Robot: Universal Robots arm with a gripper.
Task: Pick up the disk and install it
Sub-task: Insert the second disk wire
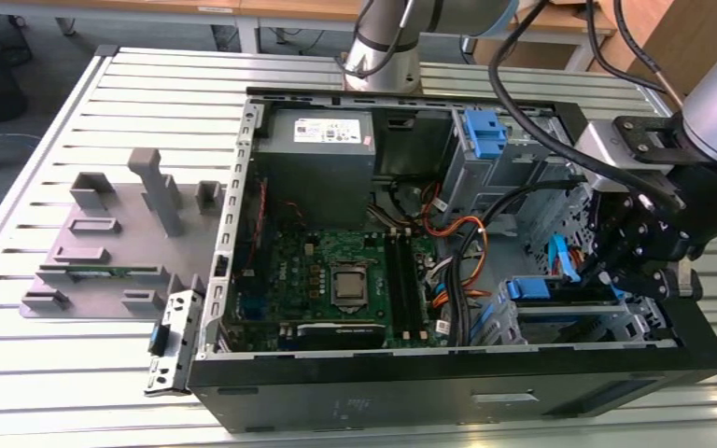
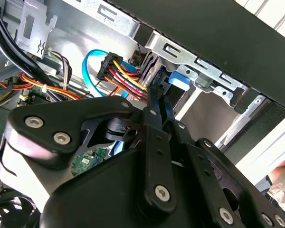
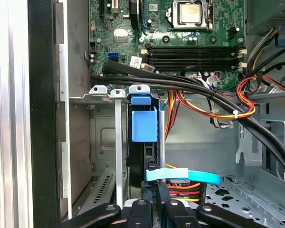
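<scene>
Gripper [image 3: 157, 209], matte black linkage, is pinched on the disk [image 3: 143, 142], which sits on edge in the drive cage at the computer case's [image 1: 458, 373] front corner, blue plastic tab up, long axis running into the cage. First wrist view shows the green motherboard [image 3: 190, 42]; exterior view shows a grey slotted table [image 1: 72, 373].

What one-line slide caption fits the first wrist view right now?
Gripper at the disk standing on edge in the case's drive bay, below the motherboard.
</scene>
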